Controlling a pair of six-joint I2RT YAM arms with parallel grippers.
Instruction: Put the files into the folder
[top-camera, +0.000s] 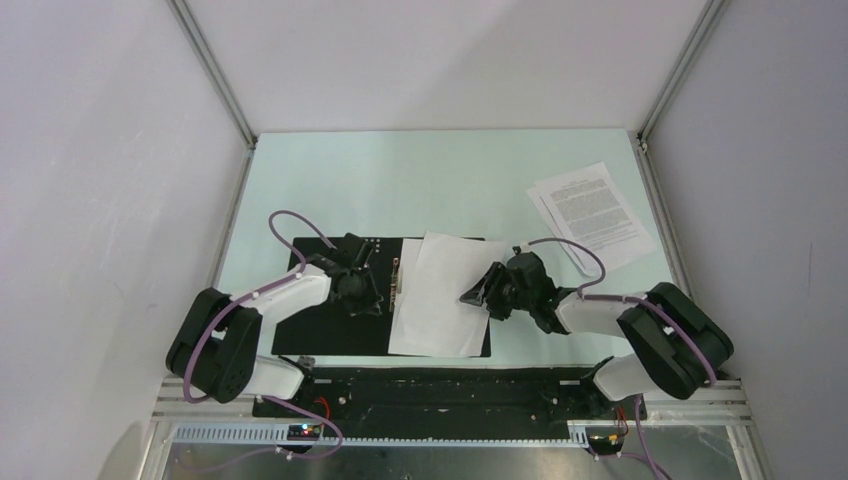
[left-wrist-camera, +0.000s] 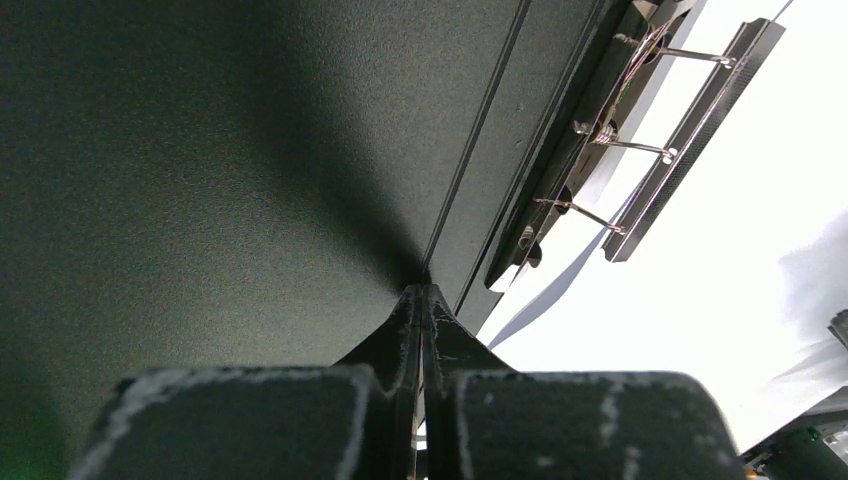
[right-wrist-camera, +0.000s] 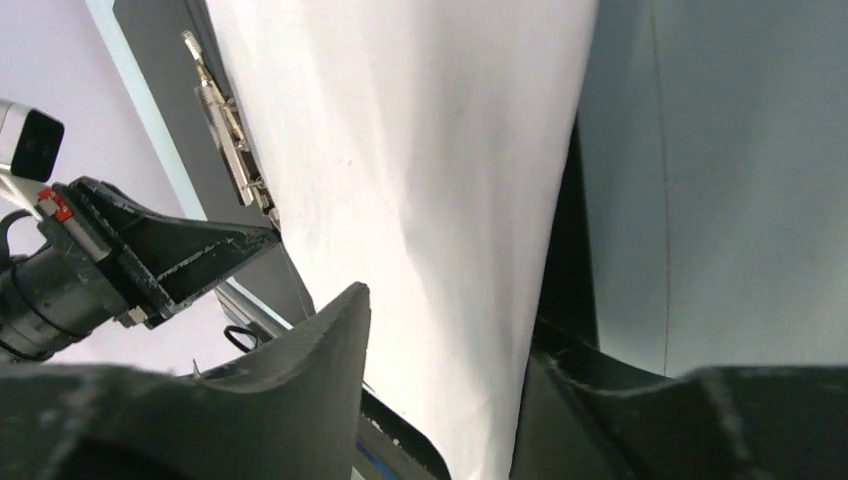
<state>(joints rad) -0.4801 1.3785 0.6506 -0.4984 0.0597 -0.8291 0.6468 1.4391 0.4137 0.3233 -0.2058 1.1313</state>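
Note:
The folder lies open on the table, black inside, with a metal clip along its spine. Blank white files rest on its right half, slightly askew. In the right wrist view they run between my spread fingers. Printed files lie on the table at the back right. My left gripper is shut, its tips pressed on the folder's left inside next to the spine. My right gripper hovers open at the blank files' right edge.
The pale green table is walled by white panels on three sides. A black base rail runs along the near edge between the arm bases. The left arm's wrist shows beyond the clip.

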